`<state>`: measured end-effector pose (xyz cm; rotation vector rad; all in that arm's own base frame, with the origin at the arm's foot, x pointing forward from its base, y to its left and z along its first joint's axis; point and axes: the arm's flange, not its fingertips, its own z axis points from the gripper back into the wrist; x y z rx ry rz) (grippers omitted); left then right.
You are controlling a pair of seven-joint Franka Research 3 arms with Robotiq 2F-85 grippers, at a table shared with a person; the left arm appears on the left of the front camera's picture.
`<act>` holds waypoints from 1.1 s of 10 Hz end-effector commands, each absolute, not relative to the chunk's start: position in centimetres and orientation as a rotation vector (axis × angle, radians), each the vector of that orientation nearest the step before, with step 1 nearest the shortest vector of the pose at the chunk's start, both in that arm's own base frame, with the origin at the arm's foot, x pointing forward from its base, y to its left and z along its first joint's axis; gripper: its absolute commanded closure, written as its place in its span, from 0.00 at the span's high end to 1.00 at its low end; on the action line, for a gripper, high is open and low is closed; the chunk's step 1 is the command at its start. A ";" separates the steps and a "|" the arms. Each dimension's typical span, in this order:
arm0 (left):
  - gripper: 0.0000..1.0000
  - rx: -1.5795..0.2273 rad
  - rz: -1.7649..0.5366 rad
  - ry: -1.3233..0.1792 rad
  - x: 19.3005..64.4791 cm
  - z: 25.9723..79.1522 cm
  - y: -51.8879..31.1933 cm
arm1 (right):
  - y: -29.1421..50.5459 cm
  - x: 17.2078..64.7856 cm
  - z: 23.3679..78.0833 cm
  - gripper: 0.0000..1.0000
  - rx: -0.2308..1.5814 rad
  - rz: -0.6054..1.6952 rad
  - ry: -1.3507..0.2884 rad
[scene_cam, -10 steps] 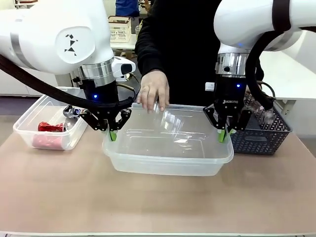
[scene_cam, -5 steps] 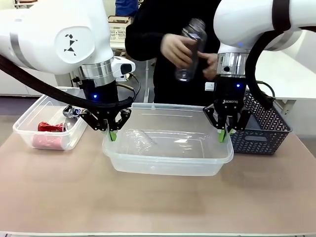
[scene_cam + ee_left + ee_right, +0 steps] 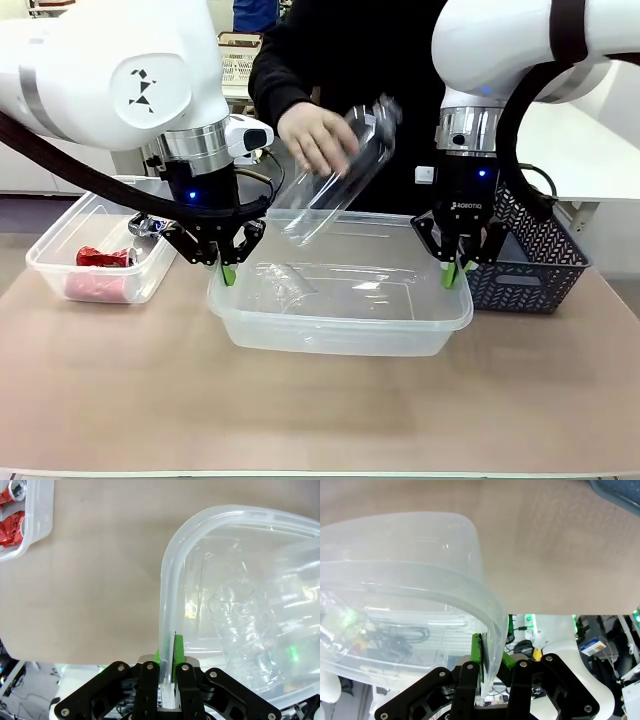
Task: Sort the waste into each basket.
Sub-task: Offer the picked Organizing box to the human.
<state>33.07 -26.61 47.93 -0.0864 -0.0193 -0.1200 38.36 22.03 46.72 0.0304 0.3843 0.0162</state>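
Front view: both end effectors are clamped on the big clear tub (image 3: 340,320) at centre frame, left end effector (image 3: 228,268) on its left rim, right end effector (image 3: 456,272) on its right rim. Person's hand (image 3: 315,135) holds a clear bottle (image 3: 335,185) tilted above the tub's far edge; another clear bottle (image 3: 285,285) already lies inside.

Risks:
- The bottle could bounce off the rim onto the tabletop (image 3: 320,410) if let go too far back.
- Any arm twitch would flex or tip the thin-walled tub, since both grips sit on the rim only.
- The hand is close to the left arm; contact is possible.

Hard to see:
- Small tub (image 3: 60,270) at left holds red crushed cans (image 3: 100,258); the arm covers part of it.
- Dark basket (image 3: 545,275) at right is half hidden, contents unclear.
- Clear-on-clear makes bottle outlines vague.
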 end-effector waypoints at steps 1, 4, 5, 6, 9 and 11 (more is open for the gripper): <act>0.05 -0.092 -0.110 -0.025 32.7 48.2 -27.0 | 22.4 38.0 46.6 0.05 0.039 0.016 0.374; 0.05 -0.092 -0.110 -0.025 32.7 48.2 -27.0 | 22.4 38.0 46.6 0.05 0.039 0.016 0.374; 0.05 -0.092 -0.110 -0.025 32.7 48.2 -27.0 | 22.4 38.0 46.6 0.05 0.039 0.016 0.374; 0.05 -0.092 -0.110 -0.025 32.7 48.2 -27.0 | 22.4 38.0 46.6 0.05 0.039 0.016 0.374; 0.05 -0.092 -0.110 -0.025 32.7 48.2 -27.0 | 22.4 38.0 46.6 0.05 0.039 0.016 0.374; 0.05 -0.092 -0.110 -0.025 32.7 48.2 -27.0 | 22.4 38.0 46.6 0.05 0.039 0.016 0.374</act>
